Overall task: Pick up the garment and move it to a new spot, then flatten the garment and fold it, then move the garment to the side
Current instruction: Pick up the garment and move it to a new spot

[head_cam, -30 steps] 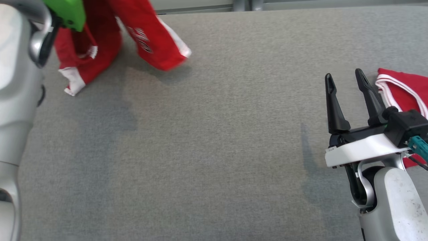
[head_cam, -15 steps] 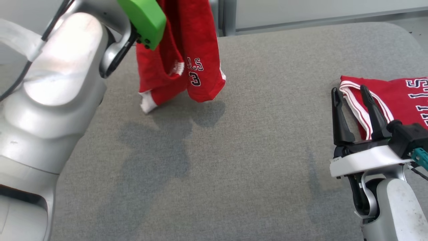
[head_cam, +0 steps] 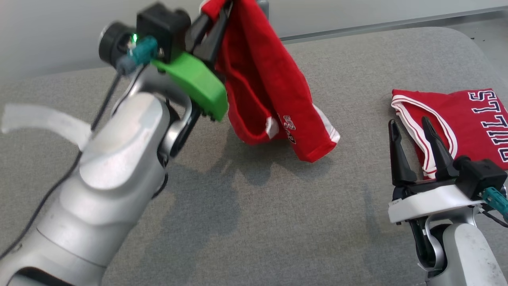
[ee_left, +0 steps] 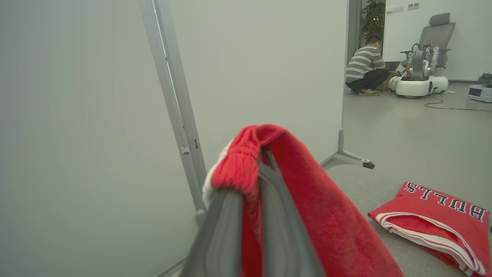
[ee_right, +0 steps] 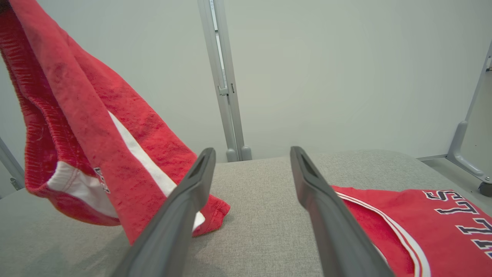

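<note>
Red shorts, the garment [head_cam: 274, 103], dangled in the head view from the left gripper [head_cam: 216, 20], whose dark fingers were pinched tight on the waistband, high over the far side of the grey padded table [head_cam: 254, 206]. The right gripper [head_cam: 409, 121] sat low at the right, jaws spread wide and empty, tips just before a folded red jersey [head_cam: 468, 119].

Over to the left wrist view: the left gripper [ee_left: 256, 173] was clamped on the ribbed band, cloth draped over both fingers, and a person [ee_left: 365, 65] crouched far off.

Right wrist view: the garment [ee_right: 96, 115] hung at the left, its lowest corner in the air above the table [ee_right: 250, 215]; the jersey [ee_right: 423, 227] lay flat at the right.
</note>
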Robot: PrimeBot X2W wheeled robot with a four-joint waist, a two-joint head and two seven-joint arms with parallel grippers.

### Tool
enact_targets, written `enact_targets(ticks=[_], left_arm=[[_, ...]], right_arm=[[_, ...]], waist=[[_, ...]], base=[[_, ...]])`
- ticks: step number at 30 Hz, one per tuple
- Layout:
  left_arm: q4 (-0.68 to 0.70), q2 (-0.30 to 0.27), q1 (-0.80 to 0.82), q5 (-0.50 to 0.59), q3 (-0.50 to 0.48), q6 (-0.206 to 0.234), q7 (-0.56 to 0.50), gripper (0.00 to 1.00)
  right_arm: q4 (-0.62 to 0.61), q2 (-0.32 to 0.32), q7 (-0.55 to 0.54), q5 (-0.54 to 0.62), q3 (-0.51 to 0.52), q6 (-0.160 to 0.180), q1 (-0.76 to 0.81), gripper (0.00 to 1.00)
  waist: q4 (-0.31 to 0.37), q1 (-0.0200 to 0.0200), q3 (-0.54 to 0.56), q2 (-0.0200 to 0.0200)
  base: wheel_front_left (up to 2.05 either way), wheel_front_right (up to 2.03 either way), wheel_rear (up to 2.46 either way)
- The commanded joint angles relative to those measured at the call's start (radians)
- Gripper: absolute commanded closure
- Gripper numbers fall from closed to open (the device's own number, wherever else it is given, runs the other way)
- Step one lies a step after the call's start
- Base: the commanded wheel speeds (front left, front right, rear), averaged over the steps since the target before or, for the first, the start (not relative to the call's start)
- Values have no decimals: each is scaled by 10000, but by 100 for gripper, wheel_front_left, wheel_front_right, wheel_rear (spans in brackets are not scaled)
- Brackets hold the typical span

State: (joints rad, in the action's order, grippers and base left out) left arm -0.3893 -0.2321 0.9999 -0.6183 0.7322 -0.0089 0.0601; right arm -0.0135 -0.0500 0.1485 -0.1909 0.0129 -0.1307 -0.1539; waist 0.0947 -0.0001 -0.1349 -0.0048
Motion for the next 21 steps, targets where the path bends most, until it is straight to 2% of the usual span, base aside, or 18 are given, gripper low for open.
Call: enact_targets(ticks=[1, 5, 11, 21], left_arm=[[81, -70, -387, 97, 34, 83, 309, 100], [-195, -221, -2156, 103, 152, 355, 1470, 100], [-1157, -529, -3562, 501, 289, 505, 1982, 100], [-2348, -866, -4577, 408, -505, 115, 2046, 100]], right_arm=[[42, -15, 63, -54, -23, 0, 109, 0], [107, -15, 56, 8, -88, 0, 160, 0], [72, -16, -57, 97, -251, 0, 94, 0], [156, -16, -313, 196, -550, 0, 170, 0]], waist=[[-34, 1, -51, 48], [-152, 1, -124, 48], [-334, 1, -221, 48], [-480, 1, -380, 48]], base=[[0, 0, 0], [0, 0, 0], [0, 0, 0], [0, 0, 0]])
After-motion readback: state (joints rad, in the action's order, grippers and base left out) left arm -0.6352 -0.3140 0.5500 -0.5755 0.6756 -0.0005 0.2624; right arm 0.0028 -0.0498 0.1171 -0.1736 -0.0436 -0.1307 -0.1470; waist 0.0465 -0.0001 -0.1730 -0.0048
